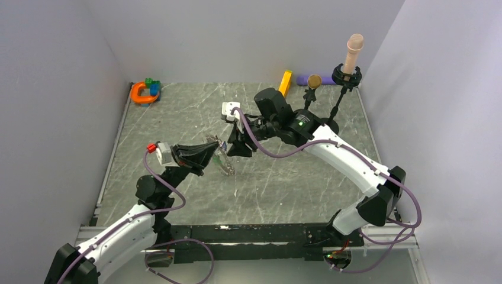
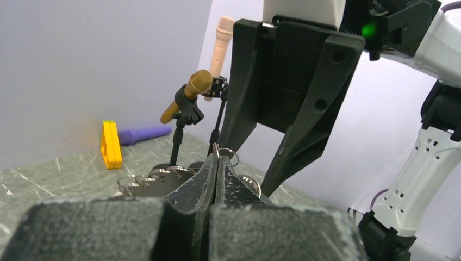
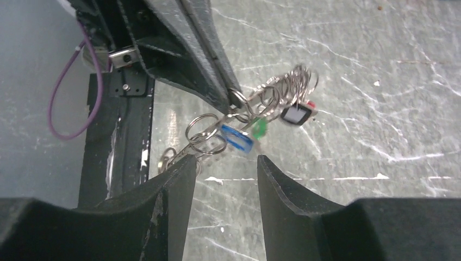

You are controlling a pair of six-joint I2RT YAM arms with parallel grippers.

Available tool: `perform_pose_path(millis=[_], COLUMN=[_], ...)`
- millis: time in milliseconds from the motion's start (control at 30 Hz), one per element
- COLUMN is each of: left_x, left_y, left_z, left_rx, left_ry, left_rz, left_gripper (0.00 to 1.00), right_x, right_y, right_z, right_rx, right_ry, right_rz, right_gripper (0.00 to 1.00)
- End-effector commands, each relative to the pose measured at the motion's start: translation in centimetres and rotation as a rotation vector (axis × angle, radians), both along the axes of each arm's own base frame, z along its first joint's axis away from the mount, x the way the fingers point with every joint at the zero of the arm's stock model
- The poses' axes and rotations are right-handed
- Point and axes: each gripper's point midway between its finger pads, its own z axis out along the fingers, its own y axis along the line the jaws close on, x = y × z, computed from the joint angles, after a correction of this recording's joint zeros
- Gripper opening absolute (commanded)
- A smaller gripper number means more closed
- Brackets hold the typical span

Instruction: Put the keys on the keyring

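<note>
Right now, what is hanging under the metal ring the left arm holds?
Under the keyring, above the table, dangle a blue key, a green key and a dark-and-white key. A red one peeks from behind, mostly covered. The left arm's shut jaws hide the ring's gripped edge.

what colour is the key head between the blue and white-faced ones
Green plastic key head, best seen in right wrist view.

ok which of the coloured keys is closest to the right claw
The blue key: it hangs just ahead of the open right claw; the green key and white-faced key sit farther off.
</note>
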Motion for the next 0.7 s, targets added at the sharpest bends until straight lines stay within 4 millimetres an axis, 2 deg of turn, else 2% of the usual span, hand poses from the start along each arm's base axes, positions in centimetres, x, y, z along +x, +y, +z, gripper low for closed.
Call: perform_pose_path(millis=[0,133,233,333,467,667], left_x=[-1.4,-1.7,-2.0,-2.2,-2.5,-3.3], left_y=[0.4,0.3,0.1,-0.1,-0.3,-0.5], left_z=[3.9,3.5,3.4,3.1,3.3,3.2], left_rx=[-0.047,-0.051,-0.054,-0.044,-0.048,-0.049], left_ry=[-0.104,-0.102,-0.111,-0.107,-0.122,-0.142], left_rz=[-0.013,-0.035,-0.058,-0.070,-0.090,-0.129], left_gripper=[0.00,0.00,0.00,0.00,0.00,0.00], right_x=[2.7,3.0,3.2,1.4,-1.1,-2.1], right_y=[1.0,0.5,0.2,0.3,0.7,0.4], right_z=[3.4,3.8,5.0,5.2,4.3,3.2], right_rx=[0.095,0.097,0.129,0.139,0.142,0.112], right_ry=[-0.066,-0.067,-0.081,-0.056,0.005,0.031], right_rz=[-0.132,-0.107,-0.072,0.044,0.163,0.213], right_gripper=[0.49,0.52,0.51,0.49,0.44,0.40])
